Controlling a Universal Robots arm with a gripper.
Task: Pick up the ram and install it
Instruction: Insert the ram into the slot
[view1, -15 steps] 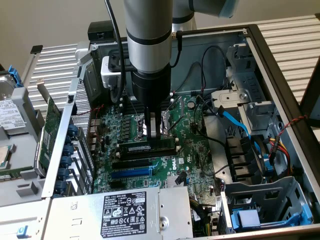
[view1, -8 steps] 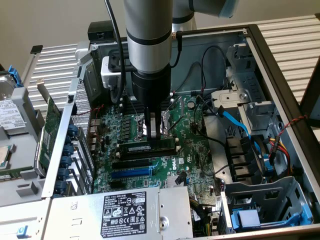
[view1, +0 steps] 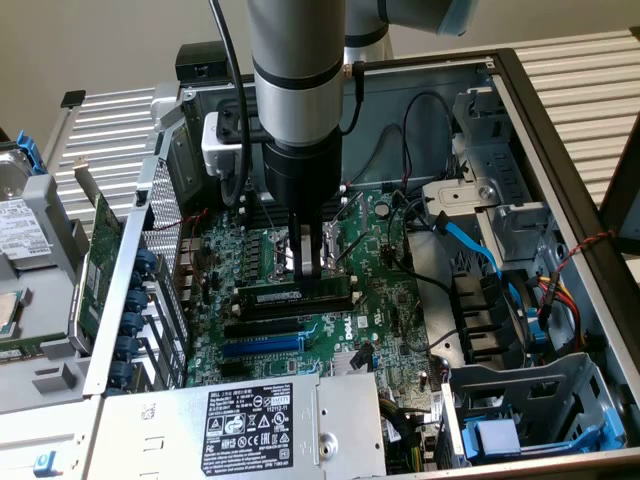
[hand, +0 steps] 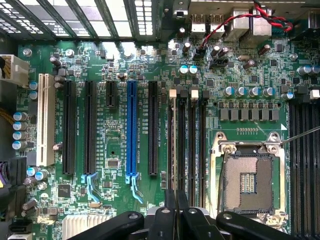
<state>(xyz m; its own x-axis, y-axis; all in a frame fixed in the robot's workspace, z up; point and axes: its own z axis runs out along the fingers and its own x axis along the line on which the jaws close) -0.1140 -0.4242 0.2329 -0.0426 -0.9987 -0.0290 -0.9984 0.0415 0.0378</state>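
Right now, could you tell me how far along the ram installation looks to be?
Looks done: the ram has been brought to the motherboard and stands upright on edge there. In hand: the gripper, fingers shut, sits right at the ram's top edge; whether it pinches or presses there is unclear. Left: final seating, since I cannot tell whether the ram is pushed fully home.
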